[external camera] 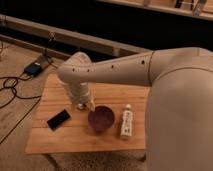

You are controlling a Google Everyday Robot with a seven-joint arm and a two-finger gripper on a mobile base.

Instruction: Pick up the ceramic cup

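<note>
- Wooden slatted table carries three things in a row
- Dark purple ceramic cup stands upright near the table's middle, between a black phone toward the view's left and a white tube lying just beside it
- The gripper hangs from the white arm, just beside the cup's far-left rim; whether it is apart or together cannot be told
- Black cables lie on the floor
</note>
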